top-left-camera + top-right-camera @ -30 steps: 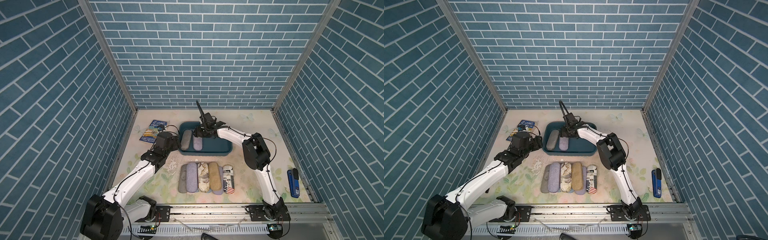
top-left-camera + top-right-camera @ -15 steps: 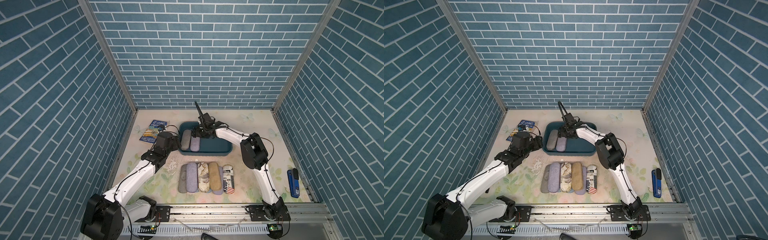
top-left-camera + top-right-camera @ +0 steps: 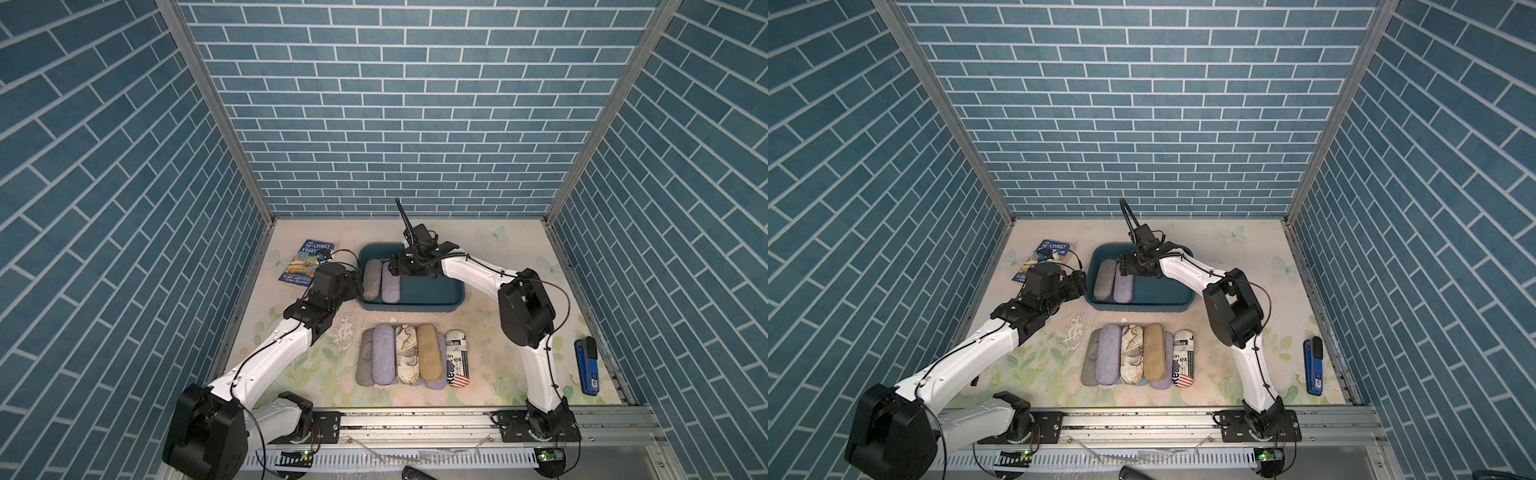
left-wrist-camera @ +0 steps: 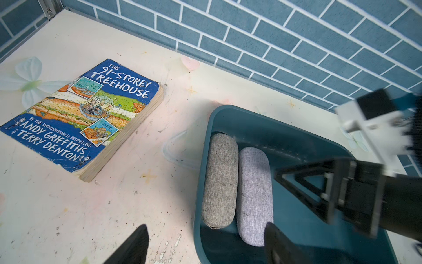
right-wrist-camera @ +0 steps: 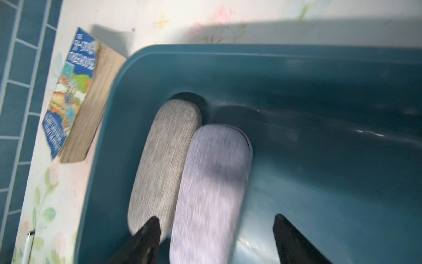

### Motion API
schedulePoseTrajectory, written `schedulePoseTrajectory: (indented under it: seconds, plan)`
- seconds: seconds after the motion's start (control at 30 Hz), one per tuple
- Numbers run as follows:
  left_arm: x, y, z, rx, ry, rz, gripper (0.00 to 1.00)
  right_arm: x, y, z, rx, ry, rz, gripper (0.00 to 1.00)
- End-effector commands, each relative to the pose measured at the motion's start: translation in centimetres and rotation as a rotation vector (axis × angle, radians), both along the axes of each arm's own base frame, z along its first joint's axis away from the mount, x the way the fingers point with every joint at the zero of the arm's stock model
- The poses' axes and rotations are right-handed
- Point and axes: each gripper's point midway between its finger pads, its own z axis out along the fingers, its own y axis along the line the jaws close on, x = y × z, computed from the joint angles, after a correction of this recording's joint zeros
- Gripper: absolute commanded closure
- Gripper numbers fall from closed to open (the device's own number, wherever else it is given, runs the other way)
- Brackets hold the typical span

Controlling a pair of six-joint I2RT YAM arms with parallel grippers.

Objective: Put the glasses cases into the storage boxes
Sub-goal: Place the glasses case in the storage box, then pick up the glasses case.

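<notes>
The dark teal storage box (image 3: 415, 308) sits at the middle back of the table. Inside, at its left end, a grey glasses case (image 3: 371, 279) and a lilac one (image 3: 390, 286) lie side by side. My right gripper (image 3: 392, 268) hovers open over the lilac case's far end; in the right wrist view the gripper (image 5: 215, 218) straddles the lilac case (image 5: 212, 182) loosely, with a gap on one side. My left gripper (image 4: 206, 228) is open and empty, astride the box's left rim (image 4: 197, 196). Several more cases lie in a row in front of the box, from grey (image 3: 365, 359) to newspaper-and-flag print (image 3: 456, 357).
A paperback book (image 3: 307, 262) lies left of the box, near the left wall. A blue-and-black stapler-like object (image 3: 587, 365) lies by the right wall. The right part of the box floor (image 3: 432, 286) is bare. Brick walls close in three sides.
My right gripper has opened and let go of the lilac case, which now lies against the grey one. The right arm rose and shifted slightly right. The left arm has not moved.
</notes>
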Motion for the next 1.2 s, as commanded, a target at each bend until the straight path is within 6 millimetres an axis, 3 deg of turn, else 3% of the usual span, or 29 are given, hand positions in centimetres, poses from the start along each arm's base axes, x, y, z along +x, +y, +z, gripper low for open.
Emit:
schedulePoseTrajectory:
  seconds: [0.0,0.27,0.5,0.67,0.8,0.97,1.17]
  plan:
    - [0.1,0.2,-0.4,0.004,0.005,0.002,0.2,-1.5,-2.7,4.4,-0.053,-0.118,0.026,0.21]
    - [-1.0,-1.3,-2.4,-0.034,0.098,-0.059,0.2,-7.2,-8.5,4.1,-0.097,-0.105,0.017,0.21]
    - [-6.8,-5.4,-5.7,0.109,0.283,-0.213,0.19,-9.1,-13.1,2.8,-0.161,-0.114,-0.1,0.21]
    - [-10.8,-6.7,-7.3,0.173,0.387,-0.264,0.18,-9.0,-14.3,2.5,-0.177,-0.12,-0.136,0.21]
    - [-12.7,-7.2,-7.8,0.221,0.424,-0.287,0.18,-8.9,-14.3,2.0,-0.182,-0.114,-0.132,0.21]
    - [-14.1,-8.7,-8.4,0.219,0.446,-0.336,0.17,-8.7,-14.3,1.6,-0.177,-0.107,-0.133,0.21]
    - [-14.5,-10.1,-8.6,0.21,0.456,-0.378,0.18,-8.9,-14.4,1.0,-0.17,-0.099,-0.133,0.21]
